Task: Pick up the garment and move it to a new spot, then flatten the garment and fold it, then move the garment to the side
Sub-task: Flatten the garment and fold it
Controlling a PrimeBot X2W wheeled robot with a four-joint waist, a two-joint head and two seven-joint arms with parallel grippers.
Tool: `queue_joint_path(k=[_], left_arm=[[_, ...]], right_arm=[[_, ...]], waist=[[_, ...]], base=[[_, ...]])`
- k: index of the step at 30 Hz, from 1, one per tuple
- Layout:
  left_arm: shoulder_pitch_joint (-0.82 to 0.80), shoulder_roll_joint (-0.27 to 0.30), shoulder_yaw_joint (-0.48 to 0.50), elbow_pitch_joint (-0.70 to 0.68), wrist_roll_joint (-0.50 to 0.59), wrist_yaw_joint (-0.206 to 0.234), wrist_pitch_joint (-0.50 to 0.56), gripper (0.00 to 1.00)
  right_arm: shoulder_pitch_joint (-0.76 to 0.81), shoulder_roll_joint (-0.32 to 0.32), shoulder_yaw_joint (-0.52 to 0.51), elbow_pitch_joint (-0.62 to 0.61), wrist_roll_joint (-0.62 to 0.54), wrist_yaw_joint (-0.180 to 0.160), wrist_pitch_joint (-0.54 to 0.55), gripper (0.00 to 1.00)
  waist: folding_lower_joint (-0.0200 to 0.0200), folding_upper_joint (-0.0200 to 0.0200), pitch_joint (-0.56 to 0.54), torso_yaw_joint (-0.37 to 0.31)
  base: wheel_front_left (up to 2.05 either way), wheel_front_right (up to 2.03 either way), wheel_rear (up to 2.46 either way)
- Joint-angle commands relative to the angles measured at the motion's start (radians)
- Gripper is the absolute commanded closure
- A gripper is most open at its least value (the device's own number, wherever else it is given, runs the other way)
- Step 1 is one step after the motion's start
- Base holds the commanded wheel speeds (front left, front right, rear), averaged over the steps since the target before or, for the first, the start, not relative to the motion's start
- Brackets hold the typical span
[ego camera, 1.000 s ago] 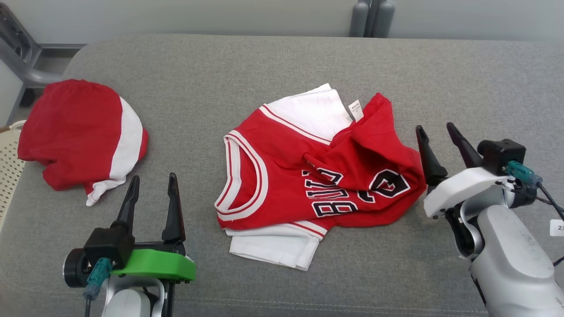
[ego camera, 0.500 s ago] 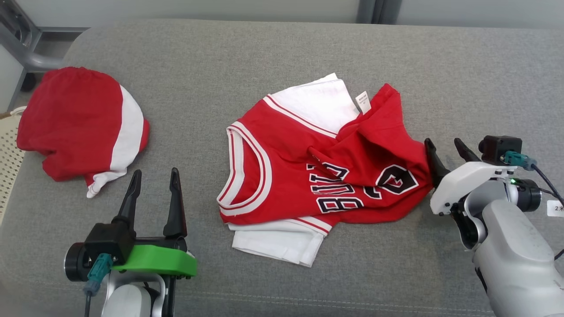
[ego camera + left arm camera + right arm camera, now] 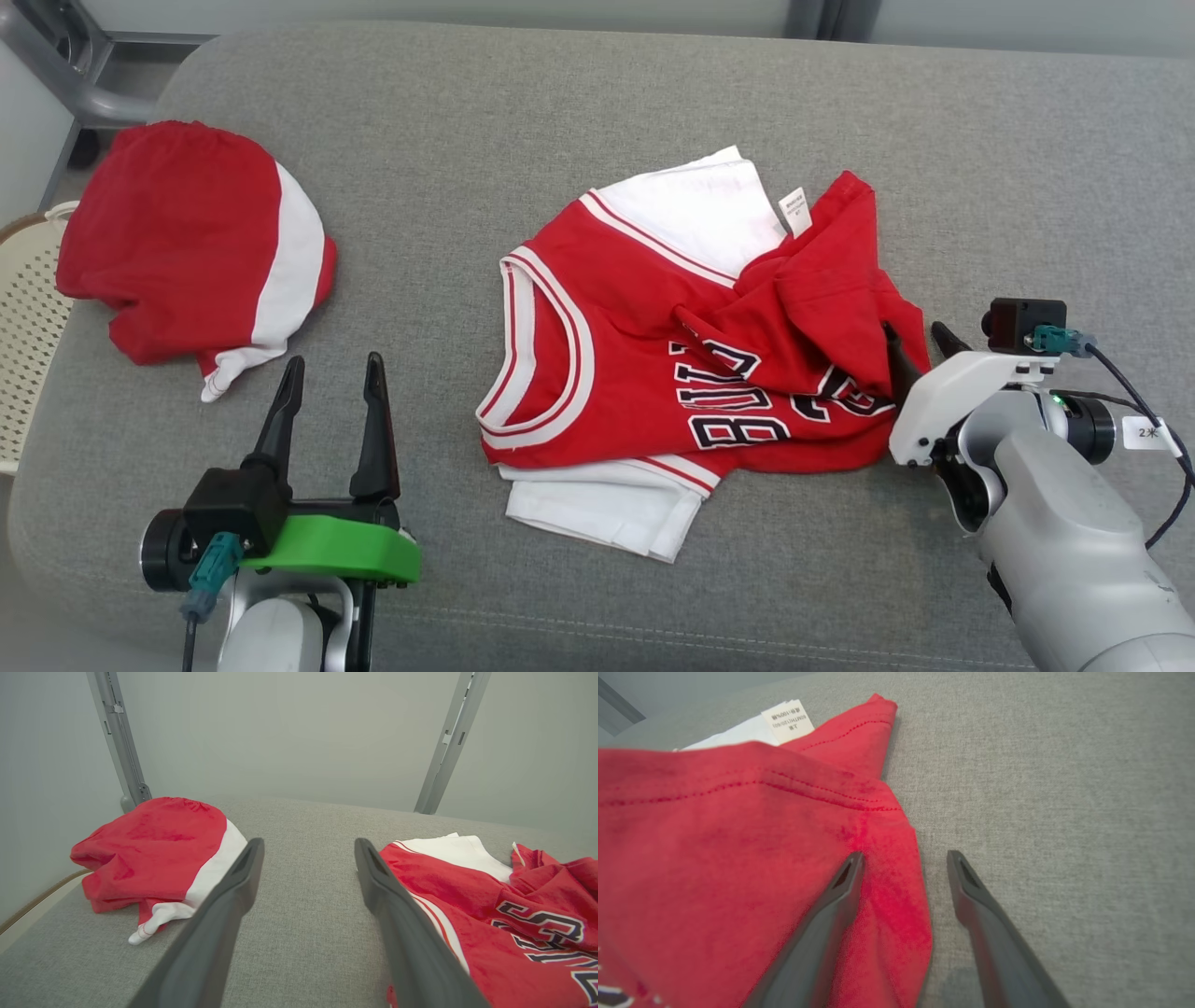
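Surface: a grey upholstered bench (image 3: 653, 103) carries all items.

Task item: a red jersey (image 3: 635, 355) with white trim and dark lettering lies crumpled at the middle of the bench. Its neck opening faces the robot's left, and white cloth shows at its far and near edges. The right part is folded over on itself.

Second item: a red-and-white garment (image 3: 177, 243) lies bunched at the far left, well apart from the jersey. A pale perforated basket (image 3: 28, 327) stands beyond the bench's left edge.

Left tool (image 3: 336, 359): fingers spread wide, nothing between them, over bare bench between the two garments.

Right tool (image 3: 913, 329): fingers wide apart at the jersey's right edge. One finger is over the red cloth and the other over bare bench; the cloth is not gripped.

A white label (image 3: 796, 211) sticks up near the jersey's far edge.
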Motion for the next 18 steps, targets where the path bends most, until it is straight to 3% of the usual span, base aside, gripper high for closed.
queue_joint_path(k=[1, 2, 3, 10, 18], left_arm=[[-0.015, 0.002, -0.002, 0.001, -0.004, -0.002, 0.0, 0.0], [-0.017, 0.002, -0.002, 0.001, -0.005, -0.001, 0.0, 0.0], [-0.018, 0.002, -0.003, 0.001, -0.005, -0.001, 0.0, 0.0], [-0.02, 0.002, -0.004, 0.007, -0.007, 0.0, 0.0, 0.0], [0.01, 0.002, 0.004, 0.006, -0.008, 0.006, 0.0, 0.0]], right_arm=[[-0.011, -0.003, 0.009, 0.01, 0.012, 0.0, -0.01, 0.74], [-0.016, -0.003, 0.015, 0.018, 0.016, 0.0, -0.015, 0.95], [-0.021, -0.003, 0.021, 0.025, 0.02, 0.0, -0.02, 1.0], [-0.043, -0.023, 0.055, 0.042, 0.053, 0.0, -0.085, 1.0], [0.009, -0.089, 0.022, -0.07, 0.011, 0.0, -0.143, 1.0]], waist=[[0.0, 0.0, 0.002, 0.002], [0.0, 0.0, 0.004, 0.002], [0.0, 0.0, 0.005, 0.003], [0.0, 0.0, 0.006, 0.006], [0.0, 0.0, -0.022, -0.025]], base=[[0.0, 0.0, 0.0], [0.0, 0.0, 0.0], [0.0, 0.0, 0.0], [0.0, 0.0, 0.0], [0.0, 0.0, 0.0]])
